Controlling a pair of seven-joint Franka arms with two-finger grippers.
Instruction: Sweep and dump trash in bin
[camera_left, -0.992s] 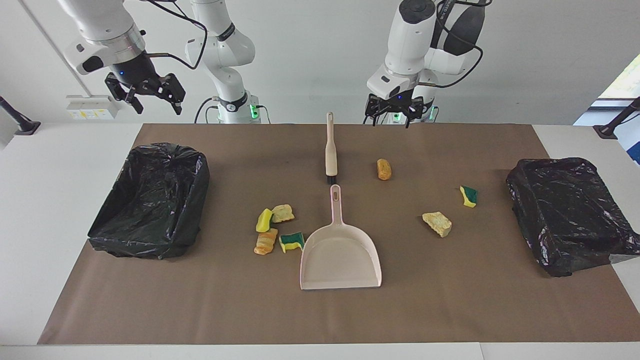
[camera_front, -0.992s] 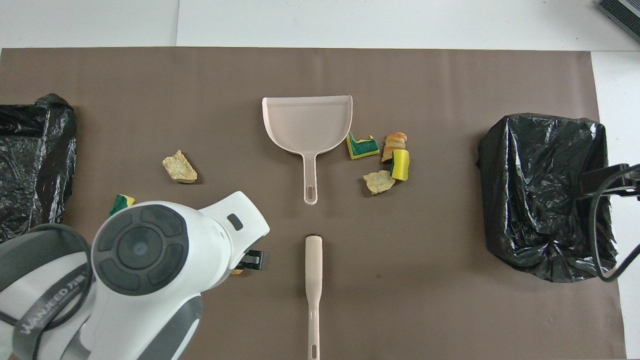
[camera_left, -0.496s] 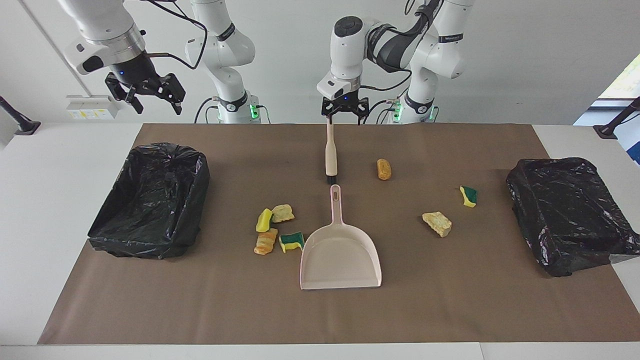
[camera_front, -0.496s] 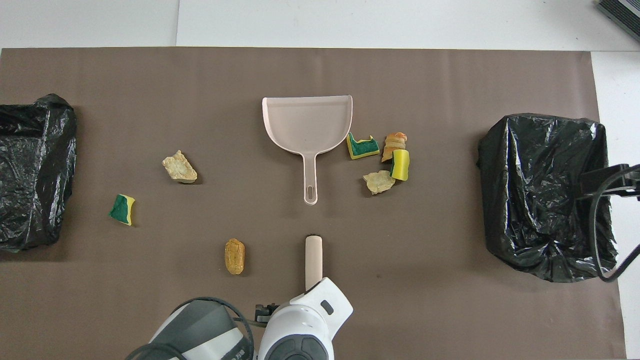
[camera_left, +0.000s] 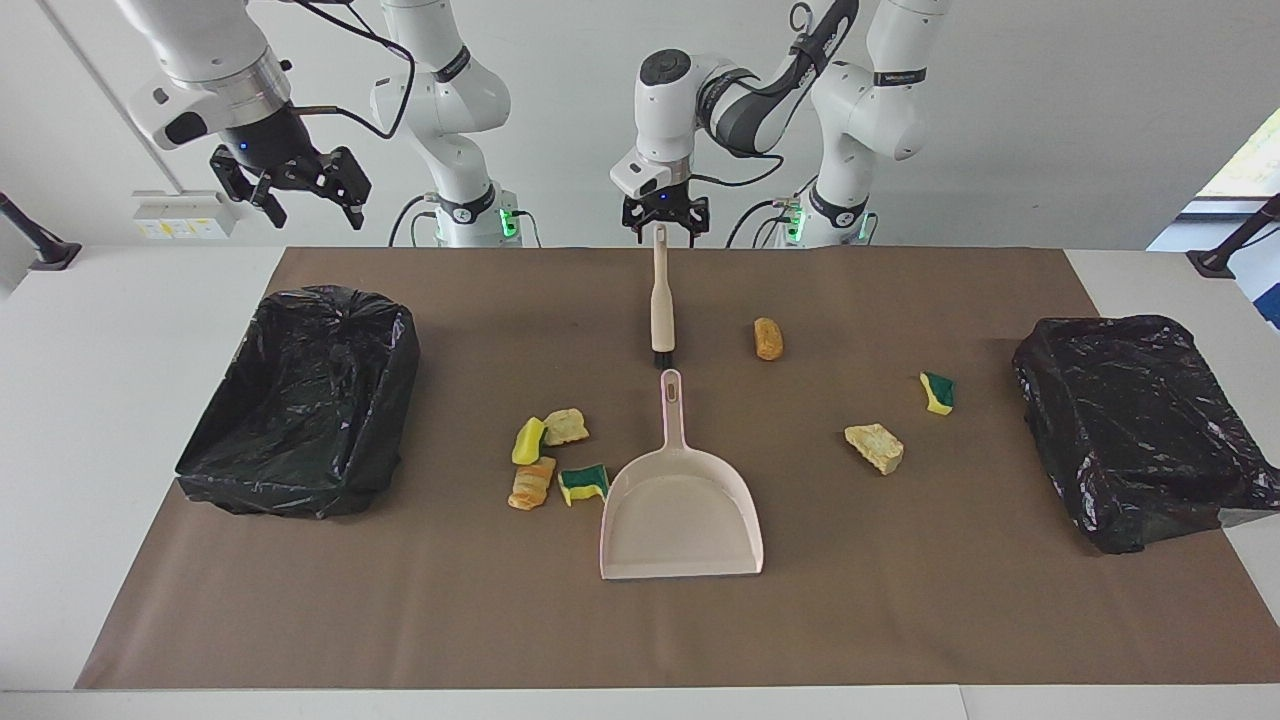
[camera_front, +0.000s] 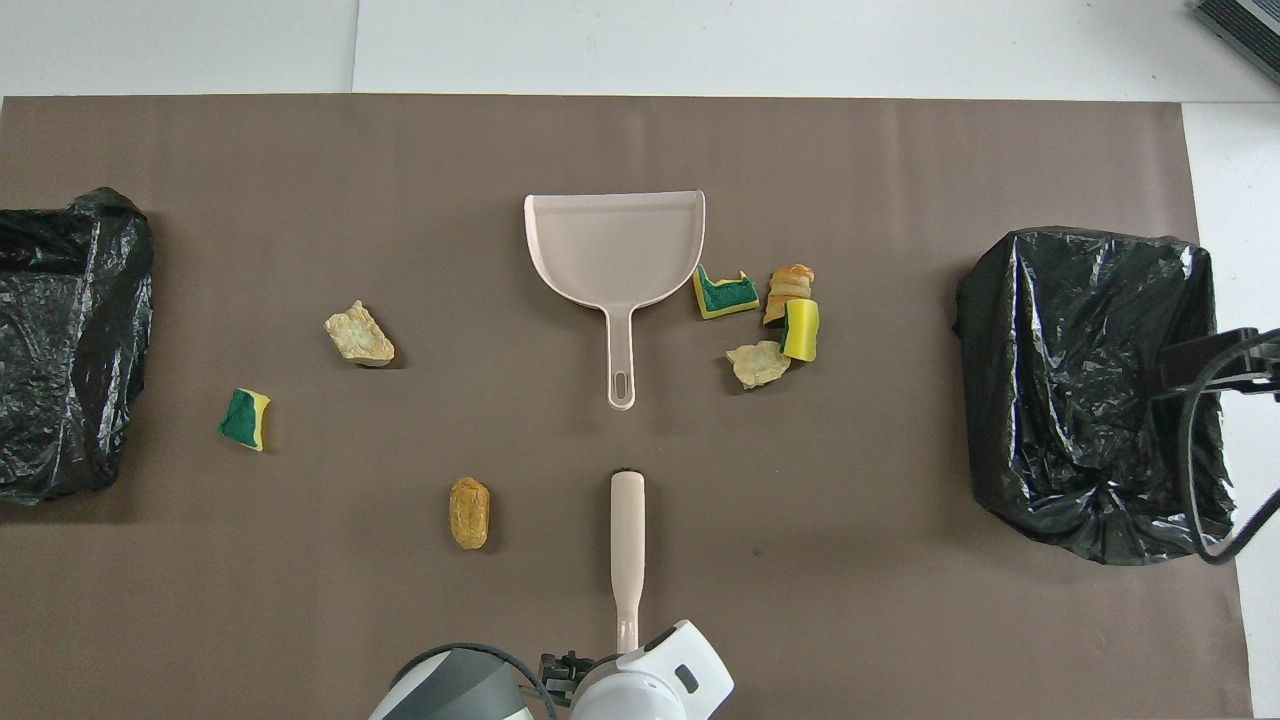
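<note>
I see two black-lined bins, one (camera_left: 300, 400) at the right arm's end of the table, the other (camera_left: 1135, 425) at the left arm's end. Between them lies the beige dustpan (camera_left: 682, 515), its handle pointing at the brush (camera_left: 661, 300). My left gripper (camera_left: 665, 222) hangs over the brush handle's tip, fingers spread, grasping nothing. My right gripper (camera_left: 300, 190) waits above its bin, also released. Four scraps (camera_left: 550, 460) cluster beside the dustpan; three more (camera_left: 875, 447) lie scattered toward the left arm's end.

text: none legible | labels: none | brands: none | numbers: none | signs: none
</note>
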